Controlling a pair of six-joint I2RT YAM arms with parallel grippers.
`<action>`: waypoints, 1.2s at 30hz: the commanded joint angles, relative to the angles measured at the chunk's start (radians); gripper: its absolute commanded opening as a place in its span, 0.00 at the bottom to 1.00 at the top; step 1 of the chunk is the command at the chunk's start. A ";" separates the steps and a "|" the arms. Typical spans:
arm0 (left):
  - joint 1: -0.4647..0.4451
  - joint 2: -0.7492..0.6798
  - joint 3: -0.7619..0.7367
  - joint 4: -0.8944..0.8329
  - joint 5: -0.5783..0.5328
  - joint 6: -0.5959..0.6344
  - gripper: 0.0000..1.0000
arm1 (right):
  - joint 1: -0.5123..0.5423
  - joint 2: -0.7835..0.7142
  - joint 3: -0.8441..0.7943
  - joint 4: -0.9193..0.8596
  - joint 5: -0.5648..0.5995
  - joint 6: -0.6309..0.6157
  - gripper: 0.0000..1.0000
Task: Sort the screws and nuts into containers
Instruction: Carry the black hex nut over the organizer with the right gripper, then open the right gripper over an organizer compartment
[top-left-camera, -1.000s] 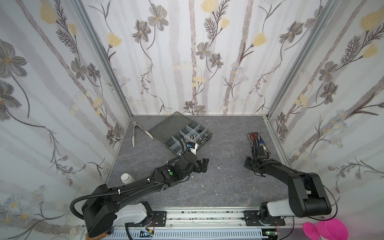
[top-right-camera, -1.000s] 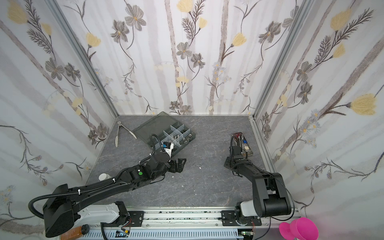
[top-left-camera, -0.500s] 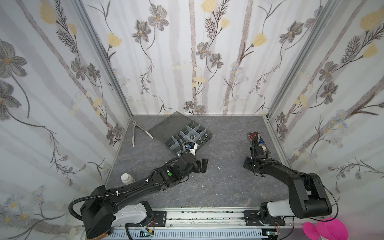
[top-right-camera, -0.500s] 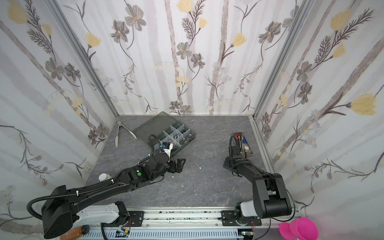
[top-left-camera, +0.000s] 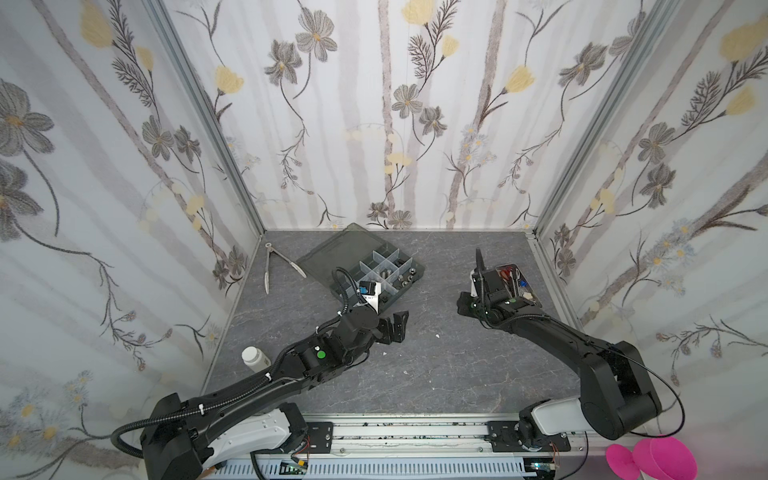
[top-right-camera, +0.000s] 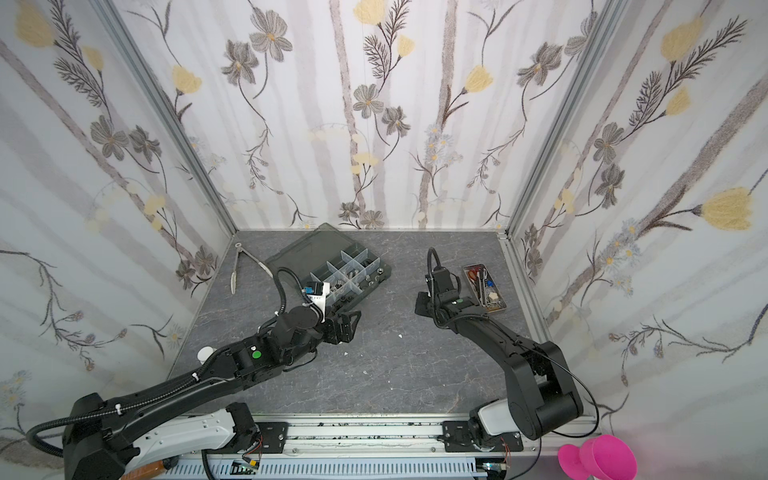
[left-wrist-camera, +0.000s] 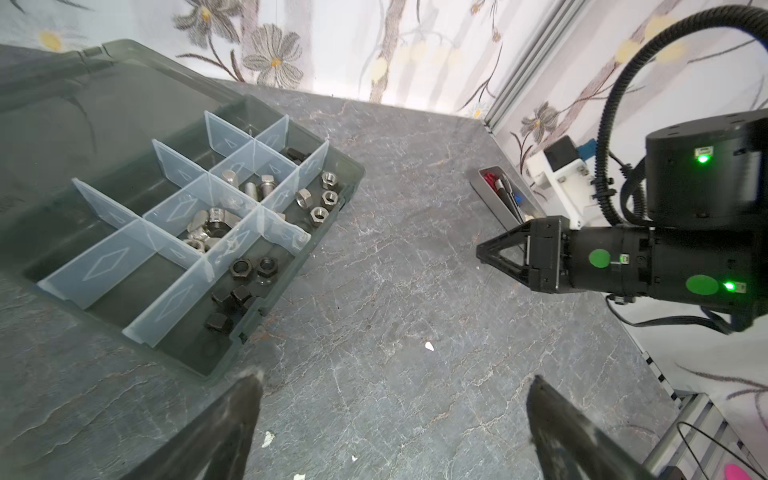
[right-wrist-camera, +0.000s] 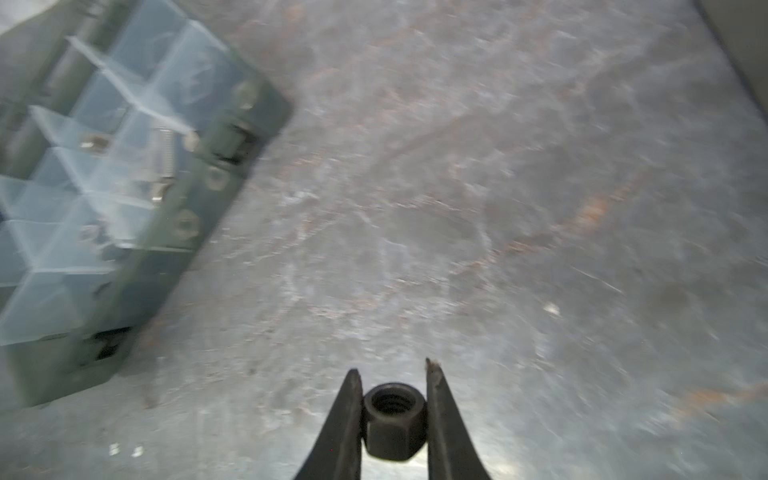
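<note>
The dark grey organizer box (top-left-camera: 365, 266) lies open at the back centre, its containers split by pale dividers. In the left wrist view silver nuts (left-wrist-camera: 320, 199), black nuts (left-wrist-camera: 249, 270) and silver screws (left-wrist-camera: 249, 187) lie in separate compartments of the box (left-wrist-camera: 133, 291). My right gripper (top-left-camera: 463, 303) (right-wrist-camera: 390, 368) is shut on a black nut (right-wrist-camera: 394, 419) above the bare table, right of the box (right-wrist-camera: 137, 266). My left gripper (top-left-camera: 395, 326) (left-wrist-camera: 395, 378) hovers open and empty just in front of the box.
Silver tongs (top-left-camera: 270, 266) lie at the back left. A narrow tray of red-handled tools (top-left-camera: 519, 282) sits by the right wall, behind my right arm. A white bottle (top-left-camera: 253, 358) stands near the left edge. Small white specks (left-wrist-camera: 429, 345) dot the table.
My right gripper has closed on the black nut and moved left and back, toward the box. The left gripper has stayed open and barely shifted.
</note>
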 joint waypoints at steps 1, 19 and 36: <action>0.003 -0.065 -0.013 -0.067 -0.069 -0.008 1.00 | 0.069 0.076 0.104 0.027 -0.038 0.020 0.16; 0.020 -0.314 -0.044 -0.273 -0.163 -0.010 1.00 | 0.325 0.626 0.713 -0.060 -0.098 0.046 0.17; 0.064 -0.271 0.002 -0.291 -0.159 0.017 1.00 | 0.321 0.626 0.728 -0.054 -0.112 0.011 0.48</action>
